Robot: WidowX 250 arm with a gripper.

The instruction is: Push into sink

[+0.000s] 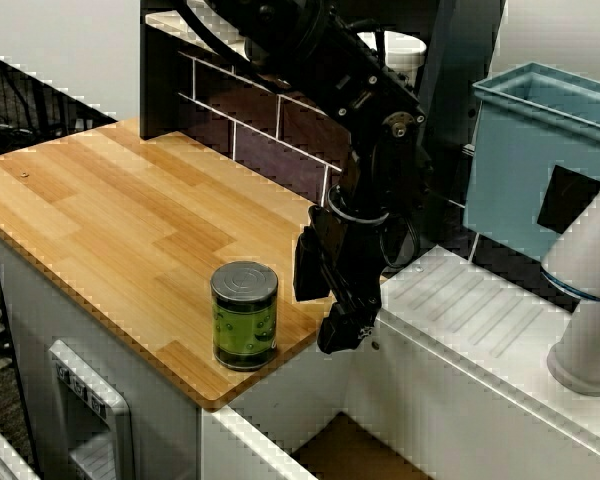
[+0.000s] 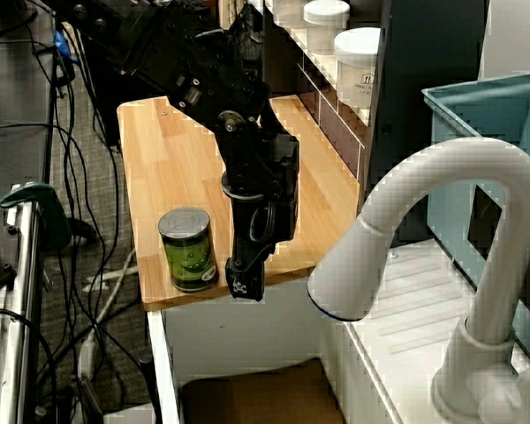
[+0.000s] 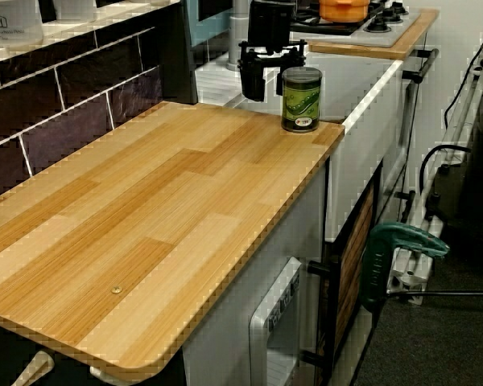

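1. I am a single black robot arm reaching down over the far end of a wooden tabletop (image 1: 130, 220), the end that borders the sink.
2. My gripper (image 1: 338, 325) is pointing downward, its tip hanging right at the tabletop's edge, over the seam between the wood and the white counter.
3. My gripper is holding nothing. In the view looking along the tabletop, its two fingers (image 3: 253, 79) are showing with a gap between them, so the jaws are standing apart.
4. A green can (image 1: 244, 315) with a ribbed silver lid is standing upright on the tabletop, near the corner closest to the sink.
5. The can is sitting just beside my gripper, on the side away from the tiled back wall. I cannot tell whether the two are touching; the side view shows a narrow gap.
6. The sink (image 1: 355, 452) is lying below and beyond the tabletop's edge, with white walls and a flat brown bottom. The can is not in it.
7. A white faucet (image 2: 450, 230) is arching over the sink's far side, beside a ridged white drainboard (image 1: 470, 310).
8. A tall light-blue bin (image 1: 535, 165) is standing behind the drainboard, well apart from the can.
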